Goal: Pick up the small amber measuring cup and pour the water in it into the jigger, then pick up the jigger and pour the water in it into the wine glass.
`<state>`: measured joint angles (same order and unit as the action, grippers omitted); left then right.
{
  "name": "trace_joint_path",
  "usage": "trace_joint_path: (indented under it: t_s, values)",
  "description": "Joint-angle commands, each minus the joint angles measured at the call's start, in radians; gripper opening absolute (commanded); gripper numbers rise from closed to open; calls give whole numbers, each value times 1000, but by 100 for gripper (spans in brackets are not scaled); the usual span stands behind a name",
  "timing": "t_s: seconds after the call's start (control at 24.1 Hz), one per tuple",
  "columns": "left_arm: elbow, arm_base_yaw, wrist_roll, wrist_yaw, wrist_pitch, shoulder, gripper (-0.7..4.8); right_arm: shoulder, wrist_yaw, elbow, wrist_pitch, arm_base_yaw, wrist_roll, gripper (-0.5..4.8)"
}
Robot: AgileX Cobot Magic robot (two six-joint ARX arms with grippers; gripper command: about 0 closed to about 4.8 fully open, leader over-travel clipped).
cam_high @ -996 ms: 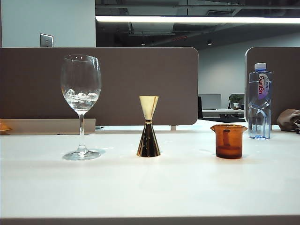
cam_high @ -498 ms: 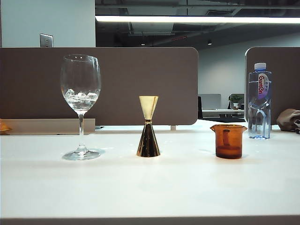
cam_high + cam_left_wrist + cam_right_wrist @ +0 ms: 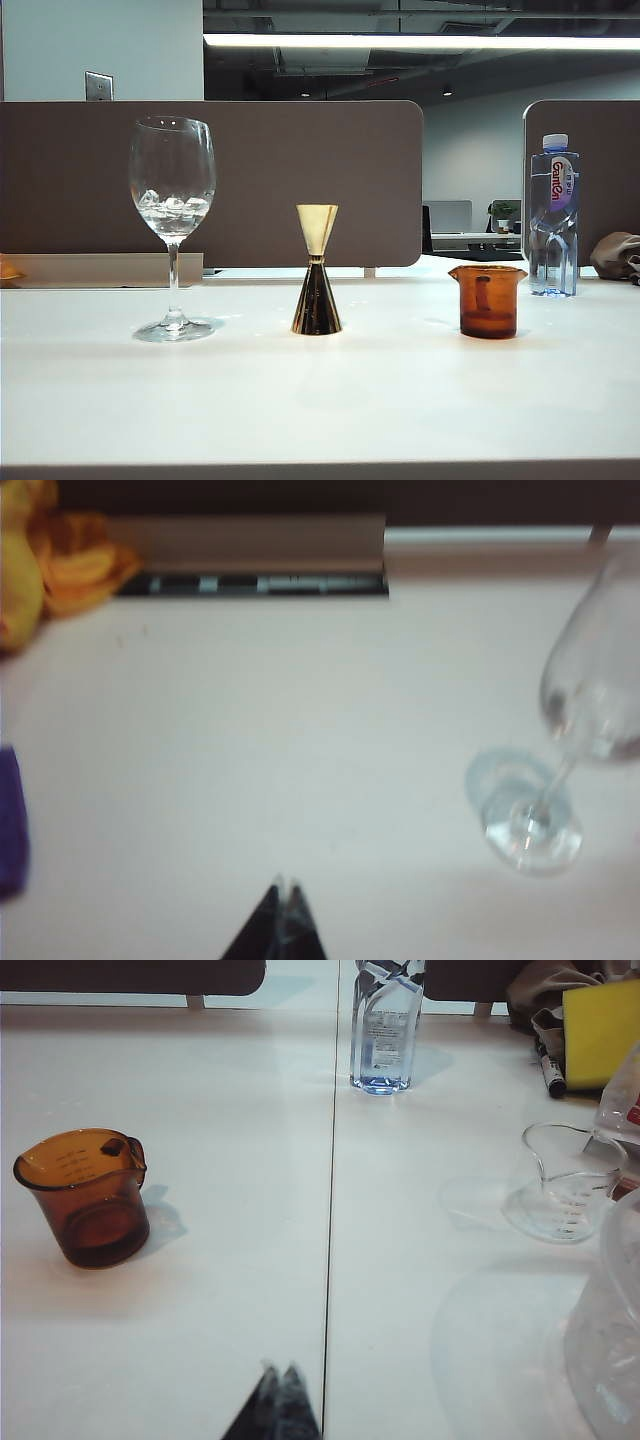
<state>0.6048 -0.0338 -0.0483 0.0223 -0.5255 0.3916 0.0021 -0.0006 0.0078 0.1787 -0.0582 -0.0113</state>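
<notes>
While both hands (image 3: 284, 890) (image 3: 280, 1372) hang closed, bottle (image 3: 553, 215) behind cup (image 3: 488, 300).

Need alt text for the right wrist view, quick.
The shut right gripper hovers over the white table, apart from the small amber measuring cup. Farther off stand a water bottle and a clear measuring cup.

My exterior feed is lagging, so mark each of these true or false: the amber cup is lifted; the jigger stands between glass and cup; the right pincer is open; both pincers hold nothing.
1. The small amber measuring cup is lifted. False: it stands on the table.
2. The jigger stands between the wine glass and the cup. True.
3. The right pincer is open. False: its tips are together.
4. The left pincer and the right hold nothing. True.
</notes>
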Motion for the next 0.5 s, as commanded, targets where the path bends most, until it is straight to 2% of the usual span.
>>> trace_joint_path:
  t_s: [0.04,0.12,0.17,0.25,0.29,0.41,0.46,0.5]
  values:
    - [136,0,3,0,-8,60,-2,0,1,-7,-8,0,0,4]
    - [221,0,4,0,-31,89,-2,0,1,-7,-8,0,0,4]
    - [325,0,16,6,-82,114,-2,0,1,-7,-8,0,0,4]
    - [425,14,85,8,-138,129,-2,0,1,-7,-8,0,0,4]
    - [521,51,169,8,-201,141,-2,0,1,-7,-8,0,0,4]
    - [699,180,180,14,-408,154,-2,0,1,-7,-8,0,0,4]
    - [726,200,179,26,-456,155,-2,0,1,-7,-8,0,0,4]
    - [781,238,180,59,-572,155,-2,0,1,-7,-8,0,0,4]
